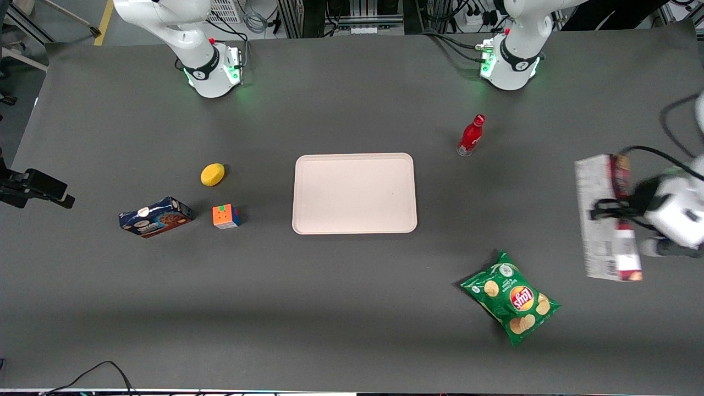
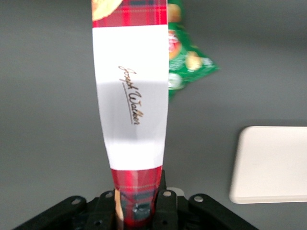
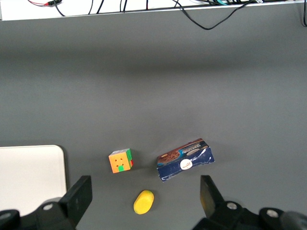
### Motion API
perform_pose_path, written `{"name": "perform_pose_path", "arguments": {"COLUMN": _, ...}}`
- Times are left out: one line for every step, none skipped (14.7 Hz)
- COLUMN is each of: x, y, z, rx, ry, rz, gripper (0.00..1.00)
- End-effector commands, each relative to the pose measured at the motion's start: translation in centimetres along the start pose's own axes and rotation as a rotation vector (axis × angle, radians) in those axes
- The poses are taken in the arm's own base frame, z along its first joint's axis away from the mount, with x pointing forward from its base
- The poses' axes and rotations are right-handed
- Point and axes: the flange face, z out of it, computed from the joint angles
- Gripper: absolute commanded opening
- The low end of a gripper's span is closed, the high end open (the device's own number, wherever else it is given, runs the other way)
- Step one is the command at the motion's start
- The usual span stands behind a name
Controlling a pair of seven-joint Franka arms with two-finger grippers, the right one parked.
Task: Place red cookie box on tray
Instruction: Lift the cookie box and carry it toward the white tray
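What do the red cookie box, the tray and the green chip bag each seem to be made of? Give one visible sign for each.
Red cookie box, held in the tool above the table: printed cardboard, judging by flat faces and sharp folds.
Tray: probably moulded plastic, matte pale pink, with rounded corners and a low rim.
Green chip bag: likely thin plastic film, slightly glossy, crinkled, with crimped ends.

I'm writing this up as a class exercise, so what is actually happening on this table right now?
The working arm's gripper is shut on the red cookie box and holds it in the air at the working arm's end of the table. The tray sits bare in the middle, so the box is not yet placed. A green chip bag and a red bottle lie between the box and the tray.
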Motion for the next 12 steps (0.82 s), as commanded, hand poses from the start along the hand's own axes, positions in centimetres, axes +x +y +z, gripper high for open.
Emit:
{"name": "perform_pose_path", "arguments": {"x": -5.3, "y": 8.5, "z": -1.5, "rx": 0.041, "ry": 0.017, "rz": -0.108, "gripper": 0.00}}
{"name": "perform_pose_path", "arguments": {"x": -6.9, "y": 11.3, "z": -1.3, "rx": 0.048, "ry": 0.022, "rz": -0.130, "gripper": 0.00}}
{"name": "perform_pose_path", "arguments": {"x": -8.3, "y": 13.7, "z": -0.9, "rx": 0.052, "ry": 0.034, "rz": -0.150, "gripper": 0.00}}
{"name": "perform_pose_path", "arguments": {"x": -10.0, "y": 16.4, "z": -0.1, "rx": 0.059, "ry": 0.040, "rz": -0.153, "gripper": 0.00}}
{"name": "perform_pose_path", "arguments": {"x": -11.4, "y": 18.2, "z": 0.8, "rx": 0.069, "ry": 0.046, "rz": -0.140, "gripper": 0.00}}
{"name": "perform_pose_path", "arguments": {"x": -12.8, "y": 20.0, "z": 1.5, "rx": 0.069, "ry": 0.067, "rz": -0.120, "gripper": 0.00}}
{"name": "perform_pose_path", "arguments": {"x": -14.3, "y": 22.0, "z": 2.7, "rx": 0.075, "ry": 0.080, "rz": -0.083, "gripper": 0.00}}
{"name": "perform_pose_path", "arguments": {"x": -15.8, "y": 23.8, "z": 3.9, "rx": 0.081, "ry": 0.092, "rz": -0.050, "gripper": 0.00}}
{"name": "perform_pose_path", "arguments": {"x": -16.9, "y": 25.1, "z": 5.3, "rx": 0.080, "ry": 0.102, "rz": -0.036, "gripper": 0.00}}
{"name": "perform_pose_path", "arguments": {"x": -17.9, "y": 26.4, "z": 6.8, "rx": 0.075, "ry": 0.110, "rz": -0.012, "gripper": 0.00}}
{"name": "perform_pose_path", "arguments": {"x": -18.6, "y": 27.5, "z": 7.8, "rx": 0.061, "ry": 0.125, "rz": 0.008, "gripper": 0.00}}
{"name": "perform_pose_path", "arguments": {"x": -19.3, "y": 28.5, "z": 9.1, "rx": 0.046, "ry": 0.138, "rz": 0.008, "gripper": 0.00}}
